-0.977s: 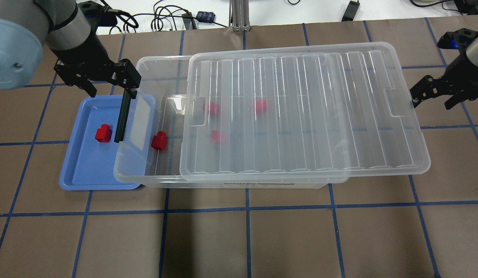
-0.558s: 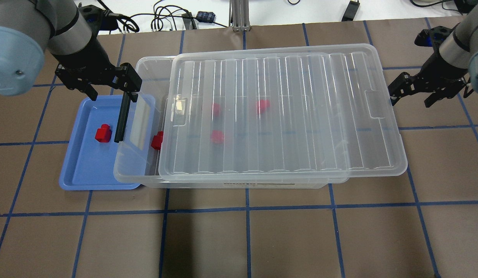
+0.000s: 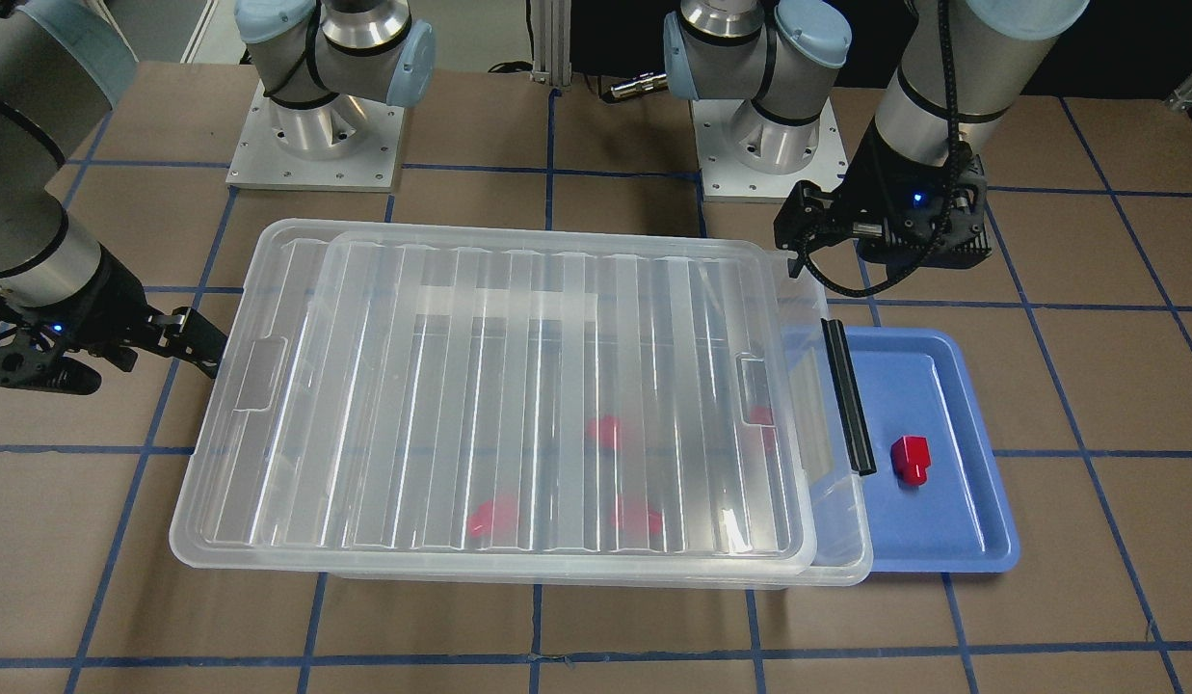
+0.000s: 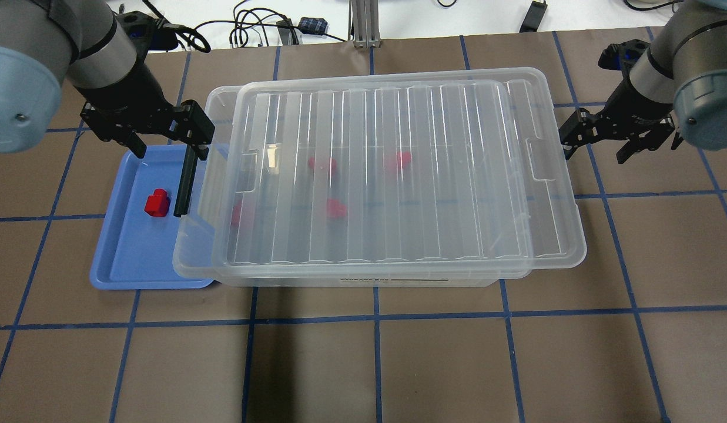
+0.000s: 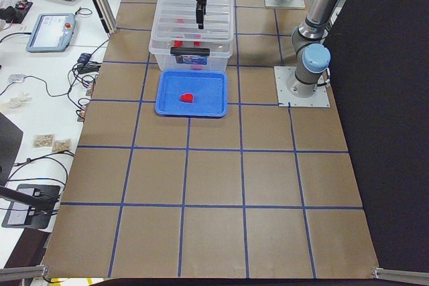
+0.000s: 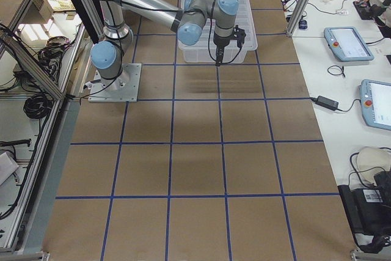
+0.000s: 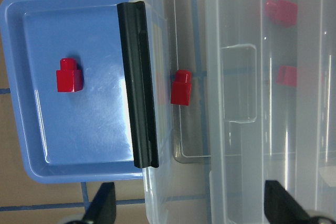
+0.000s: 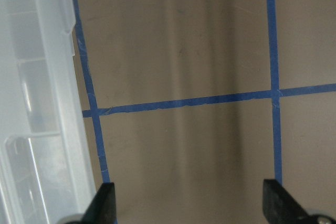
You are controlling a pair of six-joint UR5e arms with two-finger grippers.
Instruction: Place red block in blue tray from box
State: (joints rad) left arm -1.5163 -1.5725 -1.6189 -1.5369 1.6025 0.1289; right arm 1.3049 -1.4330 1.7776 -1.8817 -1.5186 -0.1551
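Left gripper [image 4: 168,144]: comes in from 10 o'clock on a bent arm and hangs above the tray's far rim, fingers pointing down, spread wide, holding nothing.

Tray [image 4: 122,270]: lies flat at the box's left end, its right edge tucked under the box rim.

Block [image 4: 157,203]: rests in the tray, at 6 o'clock from the left gripper in the overhead view, well below the fingers and clear of them; in the left wrist view sits at 10 o'clock from the fingertips' midpoint.

Latch [image 4: 184,182]: juts out from the box end over the tray, just beside the block at its 3 o'clock.

Box [image 4: 190,265]: holds four more red blocks [image 4: 335,208], seen blurred through the plastic.

Lid [image 4: 398,117]: lies on the box, shifted toward 3 o'clock, leaving a strip at the left end uncovered.

Right gripper [image 4: 598,150]: enters from 2 o'clock, points down just beside the lid's right edge, fingers parted, nothing between them but bare table; cannot tell whether it touches the lid.
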